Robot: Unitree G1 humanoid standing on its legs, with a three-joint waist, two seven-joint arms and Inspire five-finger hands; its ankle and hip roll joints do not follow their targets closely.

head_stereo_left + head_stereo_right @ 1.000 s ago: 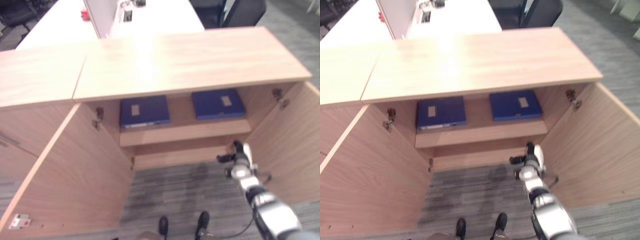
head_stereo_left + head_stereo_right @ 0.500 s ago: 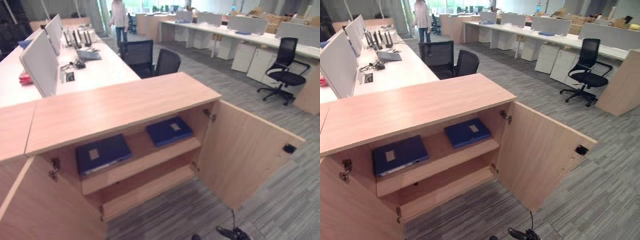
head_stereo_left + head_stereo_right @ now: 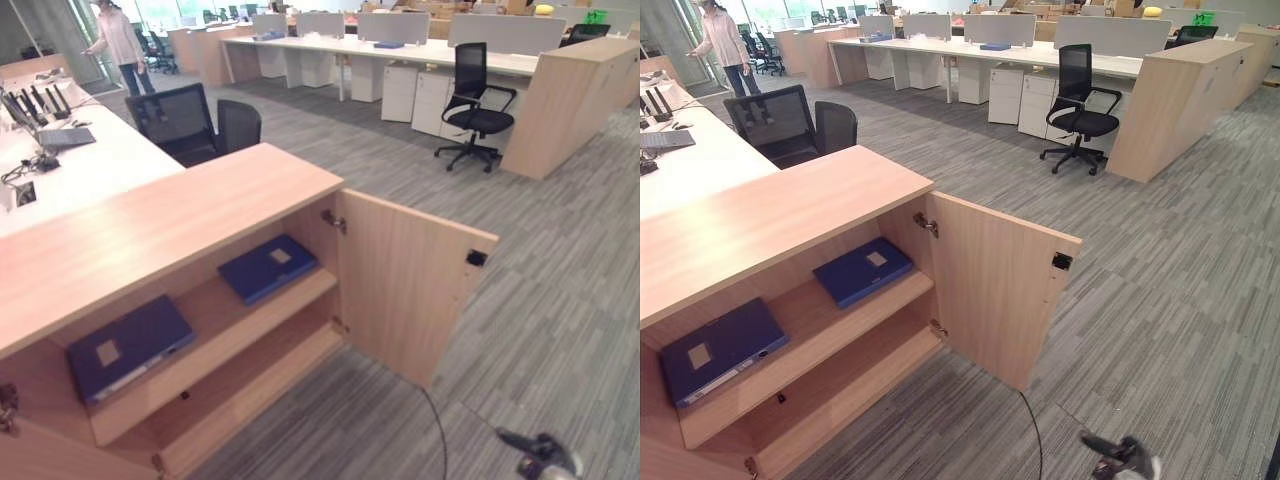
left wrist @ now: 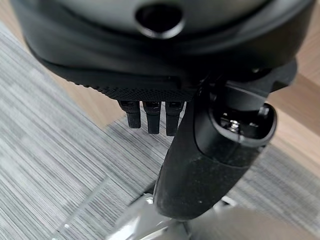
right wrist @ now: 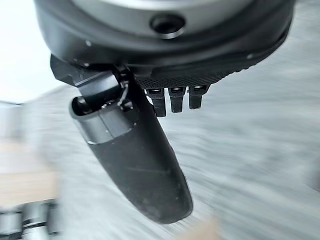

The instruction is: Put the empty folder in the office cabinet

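Two blue folders (image 3: pixel 266 267) (image 3: pixel 127 345) on cabinet (image 3: pixel 400 280) shelf, labels unreadable. Left hand (image 4: pixel 210 165), right hand (image 5: pixel 140 165): fingers relaxed, empty.

Left hand (image 4: pixel 165 60): black, matt, broad rounded housing with a round recessed hole and a finely ribbed patch beneath.
Left thumb (image 4: pixel 200 170): thick, rounded, black, grainy speckled finish.
Screw (image 4: pixel 233 125): small, silvery, sunk in the thumb's base.
Left fingers (image 4: pixel 153 117): short black ridged tips in a row.
Right hand (image 5: pixel 165 50): same black housing, hole and ribbed patch.
Right thumb (image 5: pixel 145 175): smooth, dark, faintly scratched.
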